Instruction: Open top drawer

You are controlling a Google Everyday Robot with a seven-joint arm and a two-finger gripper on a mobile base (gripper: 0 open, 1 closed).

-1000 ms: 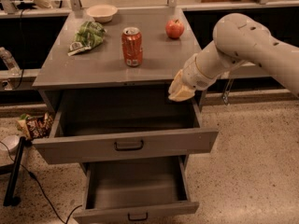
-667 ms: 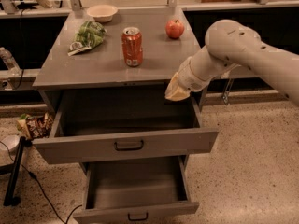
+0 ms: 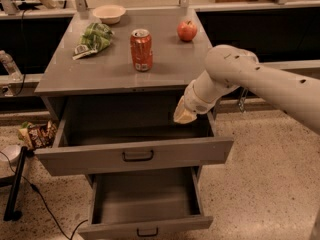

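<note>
The top drawer [image 3: 134, 155] is a grey metal drawer with a wide front panel and a small black bar handle [image 3: 137, 156] at its centre. It stands pulled well out from the cabinet, and its inside looks dark and bare. My gripper [image 3: 184, 115] is at the end of the white arm [image 3: 235, 74]. It hangs just under the cabinet top's right front edge, above the drawer's right rear part and apart from the handle.
A lower, narrower drawer [image 3: 145, 228] is also pulled out. On the cabinet top [image 3: 100, 74] stand a red can [image 3: 141, 49], an apple [image 3: 187, 30], a green bag [image 3: 94, 38] and a bowl [image 3: 109, 13]. A snack packet [image 3: 36, 133] and cables lie on the floor at left.
My gripper has moved down and a little left, from beside the cabinet top's edge towards the open top drawer. The drawers have not moved.
</note>
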